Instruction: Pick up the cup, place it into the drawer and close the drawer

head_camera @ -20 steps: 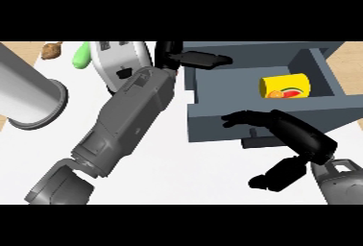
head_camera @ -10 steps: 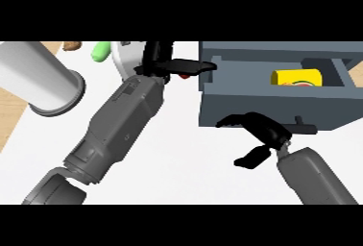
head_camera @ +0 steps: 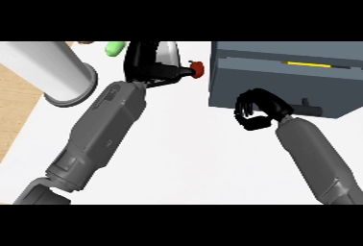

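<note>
The drawer (head_camera: 284, 81) is sitting at the right of the counter (head_camera: 191, 153), and the cup (head_camera: 308, 64) is lying inside it. The right hand (head_camera: 257, 111) is staying just in front of the drawer. The left hand (head_camera: 152, 69) is lying further left, and a cylinder (head_camera: 53, 72) is standing left of it.

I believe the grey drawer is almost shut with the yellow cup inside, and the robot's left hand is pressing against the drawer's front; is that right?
Not quite: in the head view it is the right hand, fingers curled, that sits at the front of the grey drawer. The left hand is away from it, near a small red object. The rest holds: only a thin strip of the yellow cup shows through the narrow gap.
</note>
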